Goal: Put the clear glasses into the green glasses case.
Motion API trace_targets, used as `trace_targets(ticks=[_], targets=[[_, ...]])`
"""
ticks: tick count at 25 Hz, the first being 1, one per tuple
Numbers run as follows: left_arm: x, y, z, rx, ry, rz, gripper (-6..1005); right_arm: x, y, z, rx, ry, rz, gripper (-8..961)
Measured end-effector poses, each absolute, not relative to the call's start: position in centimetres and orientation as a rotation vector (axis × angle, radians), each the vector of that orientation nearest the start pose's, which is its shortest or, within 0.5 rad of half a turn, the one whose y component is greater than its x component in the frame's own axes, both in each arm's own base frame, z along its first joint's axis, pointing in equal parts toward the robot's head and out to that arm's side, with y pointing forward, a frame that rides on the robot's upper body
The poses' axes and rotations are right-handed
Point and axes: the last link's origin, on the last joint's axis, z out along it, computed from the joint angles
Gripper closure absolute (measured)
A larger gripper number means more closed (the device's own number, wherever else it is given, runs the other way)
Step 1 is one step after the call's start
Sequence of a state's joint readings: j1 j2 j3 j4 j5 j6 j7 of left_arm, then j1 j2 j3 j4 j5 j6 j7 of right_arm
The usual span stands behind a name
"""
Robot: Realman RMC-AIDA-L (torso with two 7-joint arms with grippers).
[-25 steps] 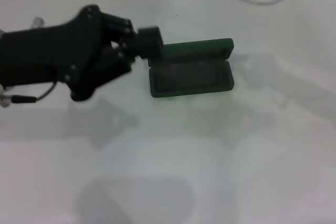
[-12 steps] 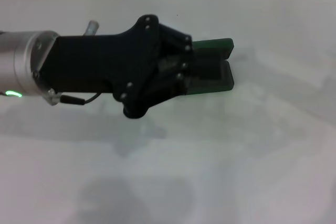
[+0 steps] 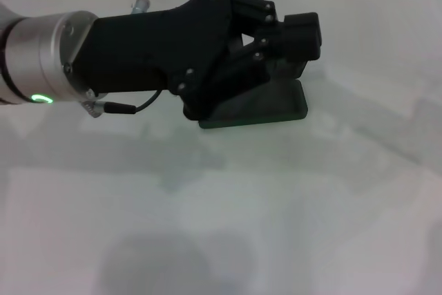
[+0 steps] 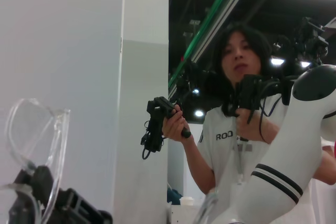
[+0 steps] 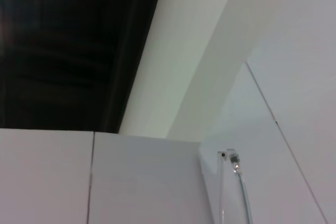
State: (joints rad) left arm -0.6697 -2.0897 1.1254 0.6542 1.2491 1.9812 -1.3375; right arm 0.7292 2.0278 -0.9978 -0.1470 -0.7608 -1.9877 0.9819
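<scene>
- On the white table (image 3: pixel 290 212), toward its far side, sits the green case (image 3: pixel 280 105), lid raised at the back; only its front rim and right end show from the head view.
- Over that case reaches the left gripper (image 3: pixel 300 38), a black claw on a silver wrist coming in from the robot's left and covering most of the case's tray and lid.
- From the head view, whether its fingers are spread or closed cannot be told, since the black parts overlap each other and the dark case.
- Close against the left wrist camera, the clear glasses (image 4: pixel 34 140) show as a transparent lens and frame rim, resting against black gripper parts at the edge of that view, so the glasses sit at the right gripper.
- No part of the glasses touches the case.
- Behind them in that view stands a person (image 4: pixel 236 129) in a white shirt holding black hand controllers, beside a white robot arm (image 4: pixel 294 150).
- Nothing of the right gripper appears in the head view; its wrist camera shows white wall panels (image 5: pixel 79 177), a dark ceiling and a clear part of the glasses at the bottom.
</scene>
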Motion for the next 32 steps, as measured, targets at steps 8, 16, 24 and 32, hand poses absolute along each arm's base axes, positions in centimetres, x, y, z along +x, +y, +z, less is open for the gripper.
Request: trace_targets(ticks=[8, 16, 24, 32], targets=[[-11.2, 30.8, 0.8, -2.871, 0.052, -1.744, 943, 15.4, 33.9, 5.3, -1.968, 0.091, 2.052, 883], [-9.7, 31.3, -0.3, -2.879, 0.07, -1.74, 943, 15.0, 33.8, 4.8, -2.008, 0.084, 2.052, 883], [-8.8, 31.3, -0.3, -2.863, 0.094, -1.796, 944, 15.1, 33.8, 4.7, -2.019, 0.087, 2.041, 883], [-8.2, 31.4, -0.4, -2.843, 0.091, -1.82, 944, 14.9, 33.8, 4.4, -2.046, 0.089, 2.036, 883]])
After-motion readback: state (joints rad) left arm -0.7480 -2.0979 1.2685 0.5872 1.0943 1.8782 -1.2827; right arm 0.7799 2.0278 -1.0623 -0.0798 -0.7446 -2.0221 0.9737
